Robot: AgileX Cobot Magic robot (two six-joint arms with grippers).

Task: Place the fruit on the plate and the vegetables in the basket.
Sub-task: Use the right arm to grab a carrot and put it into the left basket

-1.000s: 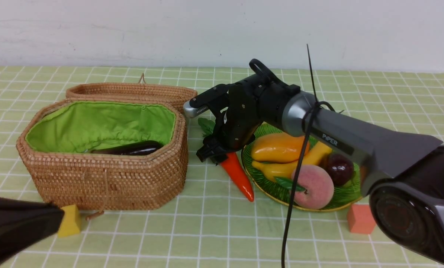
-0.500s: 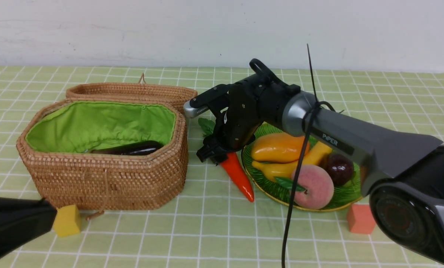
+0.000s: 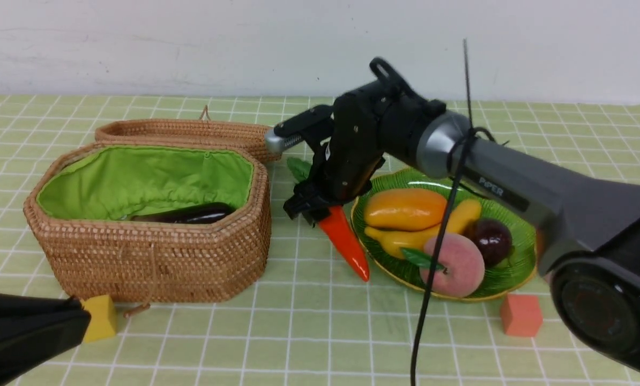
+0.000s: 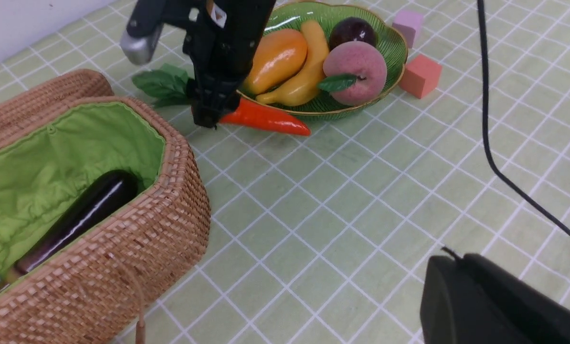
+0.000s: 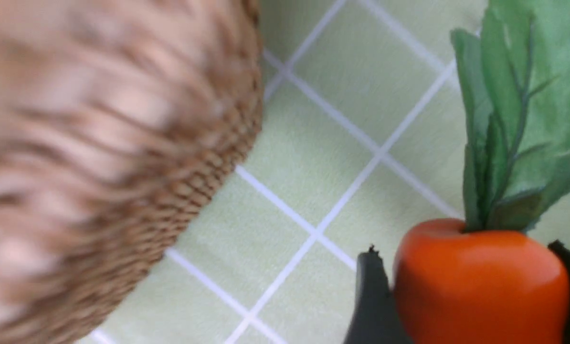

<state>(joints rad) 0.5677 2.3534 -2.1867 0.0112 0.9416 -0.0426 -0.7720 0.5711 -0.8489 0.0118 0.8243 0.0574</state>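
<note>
right arm has risen, hand [image 3: 320, 212] clamped on carrot [image 3: 345, 244].

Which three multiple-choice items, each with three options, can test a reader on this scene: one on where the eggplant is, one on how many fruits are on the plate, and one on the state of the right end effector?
1. Where is the eggplant?
A. inside the basket
B. on the plate
C. on the cloth beside the basket

2. How many fruits lie on the plate?
A. two
B. three
C. four

3. What is the right end effector doing?
A. hanging open over the plate
B. gripping the carrot at its thick end
C. holding the peach

Answers:
1 A: it lies on the green lining.
2 C: mango, banana, peach and mangosteen.
3 B: the right wrist view shows a dark finger on each side of the carrot top.
</note>
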